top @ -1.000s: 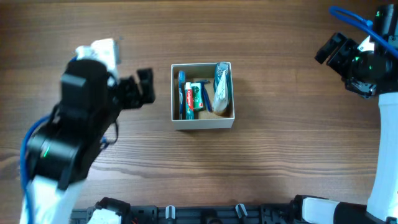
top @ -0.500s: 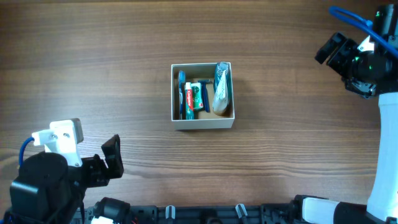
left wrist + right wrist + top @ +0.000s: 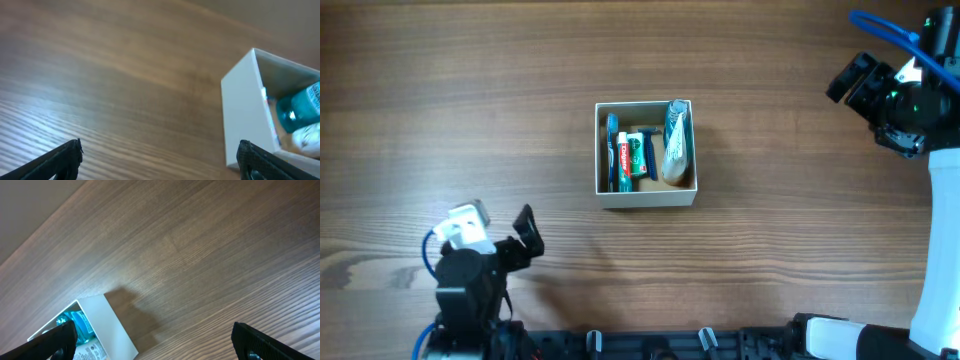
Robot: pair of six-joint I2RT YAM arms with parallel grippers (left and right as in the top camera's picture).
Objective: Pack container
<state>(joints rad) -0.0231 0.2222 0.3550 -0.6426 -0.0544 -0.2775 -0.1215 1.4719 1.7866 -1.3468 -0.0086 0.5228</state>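
Brown wood grain covers the bench (image 3: 770,270), which fills every view. The container (image 3: 646,196) is set near the middle of the bench, upright and flat on its base, with its open top facing the overhead camera. It is touched by neither arm.

Inside the container several things are seen lying side by side. A blue toothbrush (image 3: 612,150) is laid along the left wall, a red-and-green tube (image 3: 638,155) is placed in the middle, and a teal-and-white pack (image 3: 677,140) is laid along the right wall. A strip of tan floor is left bare at the far side.

The left arm (image 3: 470,285) is held low at the near left edge of the bench, well apart from the container. The left jaws are spread wide: in the left wrist view the two dark fingertips (image 3: 62,157) are seen at opposite lower corners, with only bare bench between them. A white wall of the container (image 3: 247,112) and the teal pack (image 3: 300,105) are seen at the right of that view.

The right arm (image 3: 905,105) is held at the far right edge, also well apart from the container. The right jaws are likewise spread wide, nothing being held between the fingertips (image 3: 55,340). A corner of the container (image 3: 117,330) is seen low in the right wrist view.
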